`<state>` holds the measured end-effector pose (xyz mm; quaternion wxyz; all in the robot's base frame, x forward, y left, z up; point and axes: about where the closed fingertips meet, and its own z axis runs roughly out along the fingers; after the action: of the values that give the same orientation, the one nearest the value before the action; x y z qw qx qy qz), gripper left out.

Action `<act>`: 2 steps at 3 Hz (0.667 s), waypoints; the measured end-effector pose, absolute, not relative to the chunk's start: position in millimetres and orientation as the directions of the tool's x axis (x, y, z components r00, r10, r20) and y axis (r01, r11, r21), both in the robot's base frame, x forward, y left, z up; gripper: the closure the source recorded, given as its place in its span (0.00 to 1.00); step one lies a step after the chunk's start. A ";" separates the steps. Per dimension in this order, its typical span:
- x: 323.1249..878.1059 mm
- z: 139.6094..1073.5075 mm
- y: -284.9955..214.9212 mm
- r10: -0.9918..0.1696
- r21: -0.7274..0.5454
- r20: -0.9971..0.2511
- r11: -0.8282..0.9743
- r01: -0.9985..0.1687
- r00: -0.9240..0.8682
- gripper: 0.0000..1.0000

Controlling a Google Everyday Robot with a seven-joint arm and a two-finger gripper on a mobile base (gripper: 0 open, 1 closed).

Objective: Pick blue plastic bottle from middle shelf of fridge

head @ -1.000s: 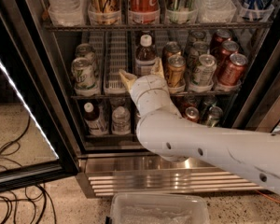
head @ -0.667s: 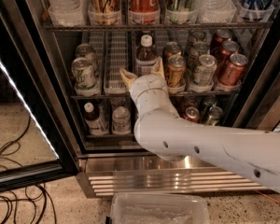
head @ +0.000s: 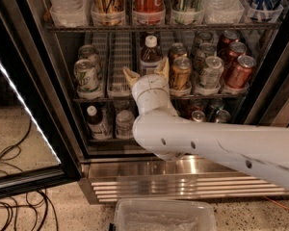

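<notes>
The blue plastic bottle (head: 150,56), with brown liquid and a white cap, stands upright on the middle shelf (head: 89,99) of the fridge (head: 62,88). It is in the lane just left of the gold can. My gripper (head: 146,72) is at the end of the white arm, directly in front of the bottle's lower part. It is open, with one tan fingertip (head: 129,74) left of the bottle and the other to its right. The wrist hides the bottle's base. I cannot tell whether the fingers touch the bottle.
Soda cans (head: 210,71) crowd the shelf right of the bottle and green cans (head: 86,74) stand at the left. An empty white lane tray (head: 118,64) lies between. The open glass door (head: 19,105) is at the left, cables (head: 12,196) lie on the floor, and a clear bin (head: 164,216) sits below.
The gripper has edged slightly in toward the bottle. Nothing else has moved.
</notes>
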<state>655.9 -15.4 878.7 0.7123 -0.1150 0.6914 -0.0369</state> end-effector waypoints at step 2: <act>659.8 879.2 -15.8 -0.208 -0.211 -0.977 0.975 -0.075 0.049 0.44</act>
<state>659.8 -15.8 879.2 0.7168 -0.1030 0.6881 -0.0463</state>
